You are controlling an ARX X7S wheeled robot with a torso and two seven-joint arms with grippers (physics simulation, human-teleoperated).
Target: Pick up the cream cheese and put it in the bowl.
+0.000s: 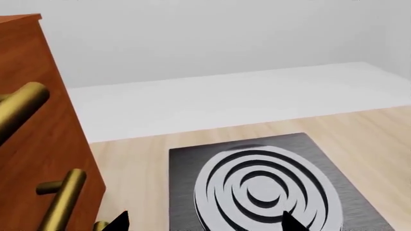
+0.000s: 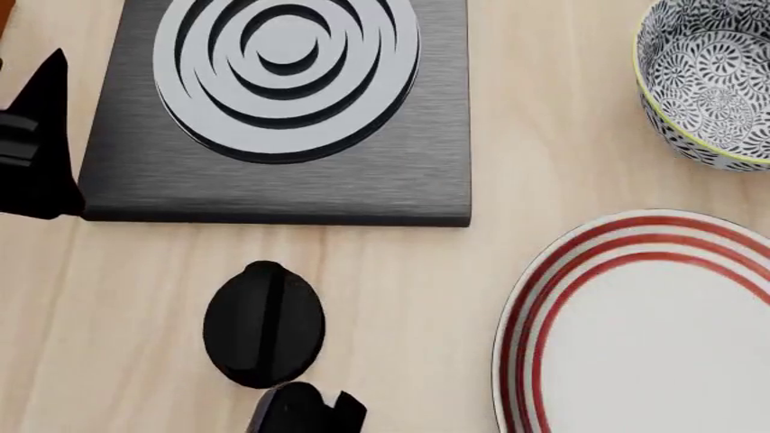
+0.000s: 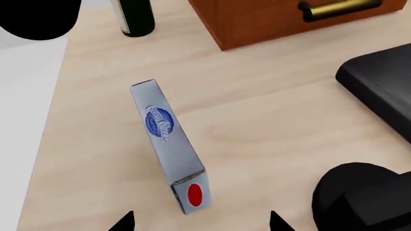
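In the right wrist view the cream cheese [image 3: 168,139], a pale blue-grey box with a blue oval label and a red end, lies flat on the wooden table. Its red end points at my right gripper [image 3: 200,222], which is open, with the box just ahead of the fingertips and apart from them. The head view does not show the box. The bowl [image 2: 710,86], black-and-white patterned with a yellow-green rim, stands at the far right. My left gripper [image 1: 207,222] is open over the burner plate [image 1: 260,185], holding nothing.
A black stove slab [image 2: 277,171] with a ringed burner sits at the far left, with a black knob [image 2: 265,323] in front of it. A white plate with red rings [image 2: 650,334] lies near the right. A wooden cabinet [image 3: 270,21] and a dark bottle [image 3: 134,17] stand beyond the box.
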